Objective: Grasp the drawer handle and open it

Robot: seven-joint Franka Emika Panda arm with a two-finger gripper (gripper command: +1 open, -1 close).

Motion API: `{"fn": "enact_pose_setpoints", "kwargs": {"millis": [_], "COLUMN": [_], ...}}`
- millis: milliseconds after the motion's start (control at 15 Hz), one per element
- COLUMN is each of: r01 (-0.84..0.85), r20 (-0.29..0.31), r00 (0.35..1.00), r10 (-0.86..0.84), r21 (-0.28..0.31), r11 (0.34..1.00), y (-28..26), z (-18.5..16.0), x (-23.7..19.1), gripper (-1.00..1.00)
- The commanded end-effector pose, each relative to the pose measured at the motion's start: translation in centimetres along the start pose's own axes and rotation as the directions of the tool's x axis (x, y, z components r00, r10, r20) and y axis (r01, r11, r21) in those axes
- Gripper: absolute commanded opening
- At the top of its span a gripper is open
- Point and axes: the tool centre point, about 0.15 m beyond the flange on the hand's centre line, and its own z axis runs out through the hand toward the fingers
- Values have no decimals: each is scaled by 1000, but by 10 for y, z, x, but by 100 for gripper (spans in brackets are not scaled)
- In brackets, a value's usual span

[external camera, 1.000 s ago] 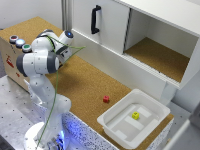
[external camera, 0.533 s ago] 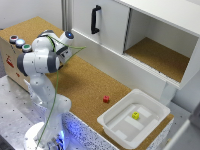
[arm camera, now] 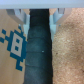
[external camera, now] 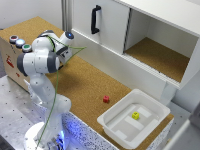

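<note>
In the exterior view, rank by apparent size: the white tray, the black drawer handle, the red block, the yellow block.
1. White tray
2. Drawer handle
3. Red block and yellow block look about alike; not ranked.

Wrist cam: dark rubbery strip [arm camera: 40, 52] runs thru centre, cardboard w/ blue pixel-alien print [arm camera: 15, 42] one side, speckled cork surface [arm camera: 69, 52] other; pale gripper fingers [arm camera: 56, 15] blurred at edge.

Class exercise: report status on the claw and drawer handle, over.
Claw state unclear, far from cabinet. Drawer handle untouched, panel shut. Nothing blocking the approach.
</note>
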Motion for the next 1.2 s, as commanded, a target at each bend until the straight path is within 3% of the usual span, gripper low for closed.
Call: {"fn": "enact_pose_setpoints", "kwargs": {"millis": [0, 733, 1133], "r01": [-21, -74, -112], "r20": [2, 0, -23], "r00": [1000, 997, 993], "r10": [21, 74, 112], "r21": [49, -22, -32], "r11": [999, 997, 993], "y": [70, 154, 176], "z": [6, -31, -47], "x": [-6, 11, 12], "gripper": [-100, -100, -100]}}
